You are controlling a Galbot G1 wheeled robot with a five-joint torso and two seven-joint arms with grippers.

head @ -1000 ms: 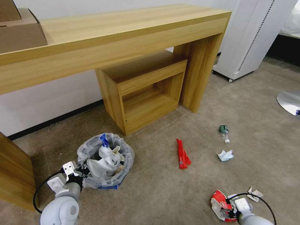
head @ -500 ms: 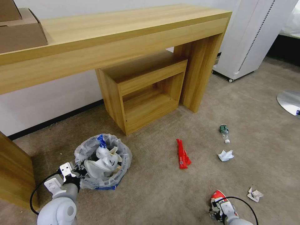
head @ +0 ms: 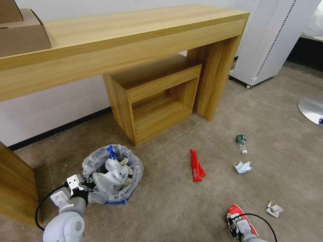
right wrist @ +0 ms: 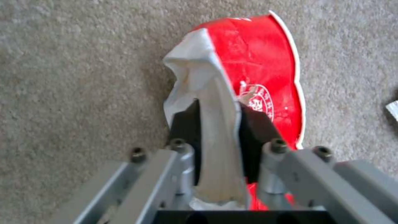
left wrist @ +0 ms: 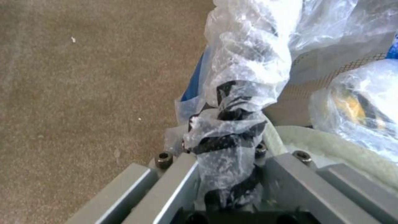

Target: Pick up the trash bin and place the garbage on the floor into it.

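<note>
At about 8 o'clock in the head view, the left gripper (head: 88,187) is clamping the bag-covered rim of the trash bin (head: 112,174), which is holding white litter on the carpet (head: 168,208). Toward 5 o'clock, a red wrapper (head: 196,166), a crumpled paper (head: 242,166) and a small bottle (head: 241,142) are lying apart. At 5 o'clock, the right gripper (right wrist: 218,124) is pinching a red and white snack bag (right wrist: 257,71).
</note>
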